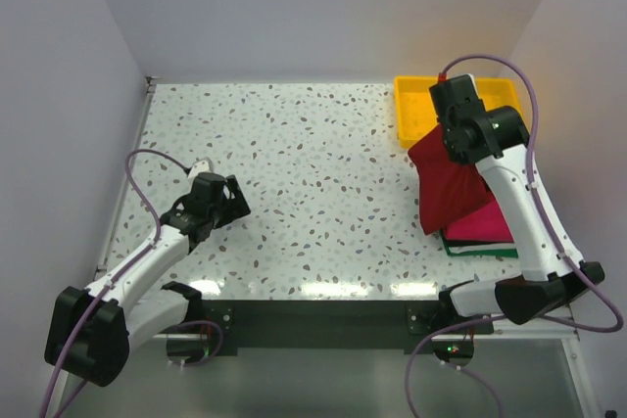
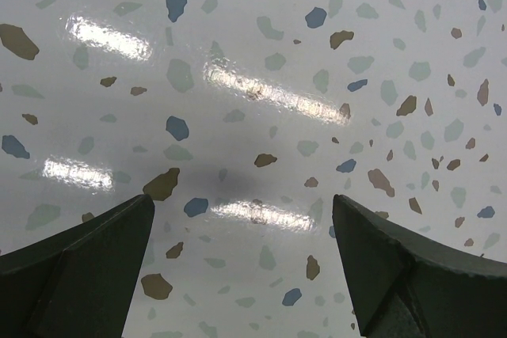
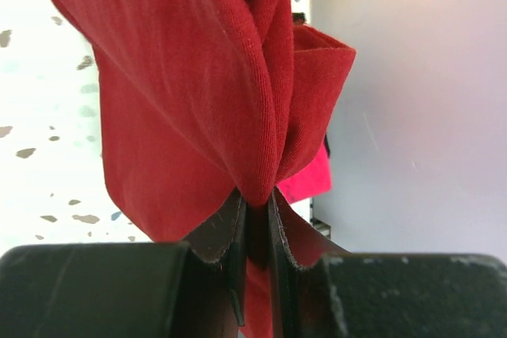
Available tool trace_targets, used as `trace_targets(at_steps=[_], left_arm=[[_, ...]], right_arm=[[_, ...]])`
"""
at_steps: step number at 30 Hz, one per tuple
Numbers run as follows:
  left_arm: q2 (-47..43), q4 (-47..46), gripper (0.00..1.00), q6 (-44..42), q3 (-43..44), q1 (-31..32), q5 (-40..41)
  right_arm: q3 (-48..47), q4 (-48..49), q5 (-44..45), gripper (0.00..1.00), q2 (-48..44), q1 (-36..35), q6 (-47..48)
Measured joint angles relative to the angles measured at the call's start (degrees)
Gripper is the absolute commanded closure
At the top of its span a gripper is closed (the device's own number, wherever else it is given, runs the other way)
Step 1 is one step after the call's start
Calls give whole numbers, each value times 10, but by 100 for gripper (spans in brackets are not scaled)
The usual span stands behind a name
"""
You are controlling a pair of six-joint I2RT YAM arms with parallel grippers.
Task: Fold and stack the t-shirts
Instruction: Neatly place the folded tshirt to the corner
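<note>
Landmark: yellow tray [image 1: 407, 95], at the far right corner of the speckled table [image 1: 313, 173].
Right gripper [image 1: 449, 136]: just on the near side of the tray, raised over the table's right edge.
Right claw state: fingers almost together, pinching a bunched fold of the maroon t-shirt [image 3: 182, 93]. In the wrist view the cloth fans up and out from between the two pads [image 3: 226, 235].
Maroon t-shirt position: hangs from the right gripper [image 3: 255, 203]. From above, its top corner overlaps the tray's near rim and its lower part spreads toward the near side of the tray, over the stack.
Stack: near side of the tray, along the right table edge. The magenta-pink t-shirt [image 1: 482, 224] is on top, with a green t-shirt [image 1: 480, 250] edge showing beneath it. Whether the maroon cloth rests on the pink one cannot be told.
Left gripper [image 1: 201, 168]: well apart from the tray, across the table on its left side.
Left claw state: fingers spread wide, holding nothing. Only bare speckled surface shows between them [image 2: 242, 211].
</note>
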State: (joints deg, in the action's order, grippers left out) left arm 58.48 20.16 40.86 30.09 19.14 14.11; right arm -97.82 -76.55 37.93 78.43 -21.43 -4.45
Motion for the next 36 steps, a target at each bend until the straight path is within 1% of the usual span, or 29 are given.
trace_targets(at_steps=[7, 11, 18, 25, 29, 32, 36], left_arm=[[3, -4, 0, 0, 0, -1, 0], [6, -7, 0, 0, 0, -5, 0], [8, -9, 0, 0, 0, -7, 0], [10, -10, 0, 0, 0, -8, 0], [10, -12, 0, -1, 0, -8, 0], [10, -12, 0, -1, 0, -10, -1], [10, -13, 0, -2, 0, -12, -2]], right_arm=[[2, -3, 1, 100, -23, 47, 19], [33, -2, 2, 100, -31, 80, 37], [64, 15, 16, 100, 8, 146, 74], [100, 71, 39, 100, 47, 218, 118], [134, 119, 42, 100, 75, 255, 163], [164, 160, 41, 100, 79, 272, 202], [175, 206, 42, 100, 83, 301, 237]])
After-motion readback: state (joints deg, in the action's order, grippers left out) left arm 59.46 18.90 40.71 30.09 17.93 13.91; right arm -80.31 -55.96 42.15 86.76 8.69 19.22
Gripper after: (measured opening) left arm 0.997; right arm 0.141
